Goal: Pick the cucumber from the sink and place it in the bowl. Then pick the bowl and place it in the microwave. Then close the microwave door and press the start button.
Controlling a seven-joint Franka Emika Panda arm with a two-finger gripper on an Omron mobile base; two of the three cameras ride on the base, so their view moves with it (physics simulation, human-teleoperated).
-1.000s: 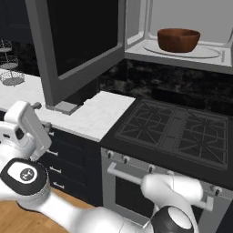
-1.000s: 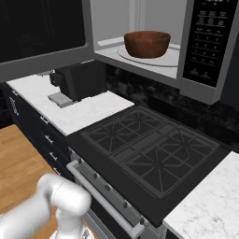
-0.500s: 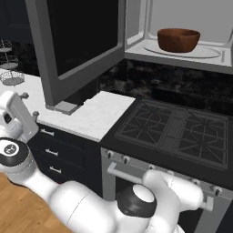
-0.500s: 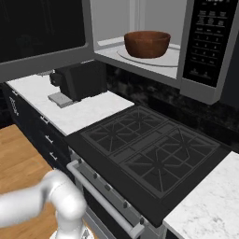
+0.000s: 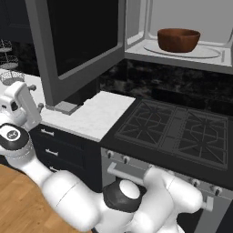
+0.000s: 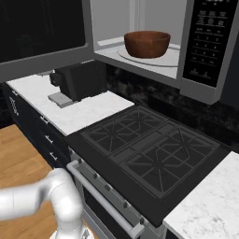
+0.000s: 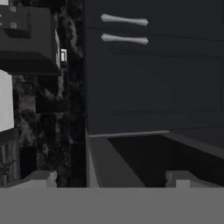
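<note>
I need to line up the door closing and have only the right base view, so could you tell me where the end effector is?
Observer: In the left base view the end effector is at the far left, beside the open door and about level with its lower corner.
Operator: Thank you. Is it holding anything?
Observer: No. In the hand view its tips stand wide apart with nothing between them.
Operator: And what is it facing?
Observer: A dark cabinet front with two white bar handles. I see no contact.
</note>
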